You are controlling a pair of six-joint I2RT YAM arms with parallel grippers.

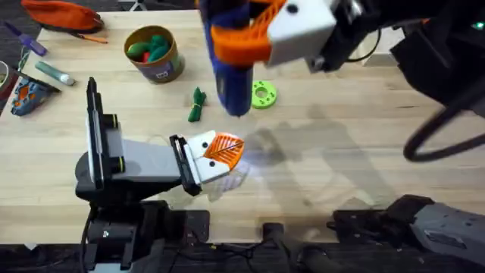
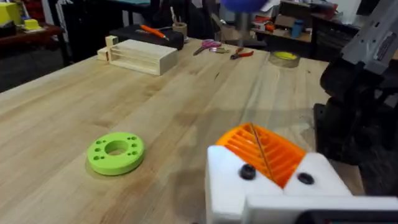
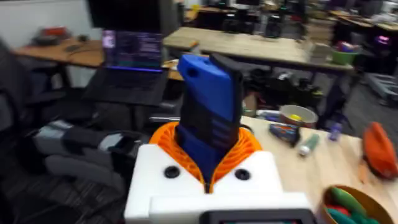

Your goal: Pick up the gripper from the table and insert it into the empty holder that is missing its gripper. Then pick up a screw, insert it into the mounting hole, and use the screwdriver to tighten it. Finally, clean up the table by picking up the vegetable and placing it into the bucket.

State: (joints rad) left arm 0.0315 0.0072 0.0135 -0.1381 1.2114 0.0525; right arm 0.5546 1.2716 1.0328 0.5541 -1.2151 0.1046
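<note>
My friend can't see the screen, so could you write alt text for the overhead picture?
The right gripper, close under the camera, holds a blue screwdriver upright above a wooden table. Below, the left gripper rests low; a small green vegetable, a green disc and a yellow bucket lie beyond.

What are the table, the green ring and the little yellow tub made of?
The table looks like pale wood with a smooth finish; grain lines and plank seams show. The green ring seems matte plastic, one even colour with moulded holes. The yellow tub looks like glossy card or plastic; I can't tell which.
</note>
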